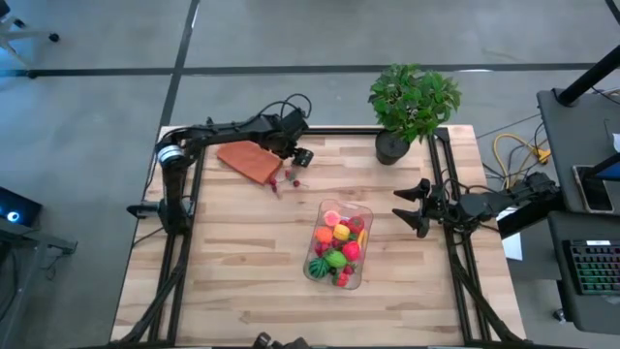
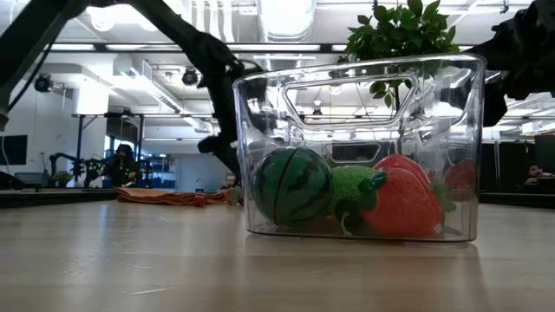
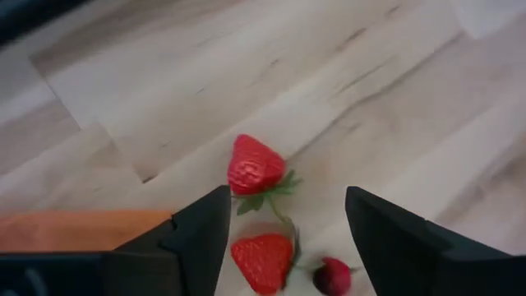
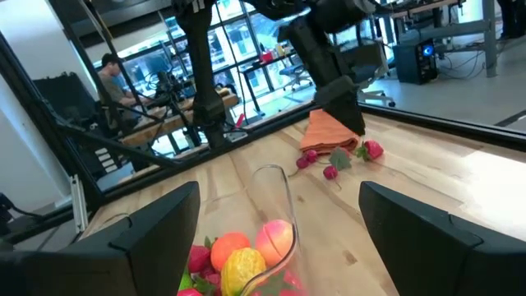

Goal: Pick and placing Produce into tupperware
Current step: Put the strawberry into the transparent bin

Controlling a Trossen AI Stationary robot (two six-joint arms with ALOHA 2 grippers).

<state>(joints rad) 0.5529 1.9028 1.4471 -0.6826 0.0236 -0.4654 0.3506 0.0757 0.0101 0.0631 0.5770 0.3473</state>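
Observation:
The clear tupperware (image 1: 360, 209) stands in the middle of the table and holds several toy fruits: a watermelon (image 2: 293, 186), a strawberry (image 2: 403, 201), an orange and a lemon (image 4: 242, 265). Two loose strawberries (image 3: 253, 164) (image 3: 263, 261) and a few small red fruits (image 3: 333, 275) lie on the wood beside the orange pad (image 1: 250, 160). My left gripper (image 1: 298, 157) (image 3: 288, 197) hovers open above these strawberries, its fingers on either side of them without touching. My right gripper (image 1: 407, 209) (image 4: 279, 191) waits open at the right of the tub.
A potted leafy plant (image 1: 412, 102) stands at the table's far right corner. The orange pad lies at the far left, right next to the loose fruit. Bare wood stretches along the near side and left of the tub. People sit in the room beyond (image 4: 111, 78).

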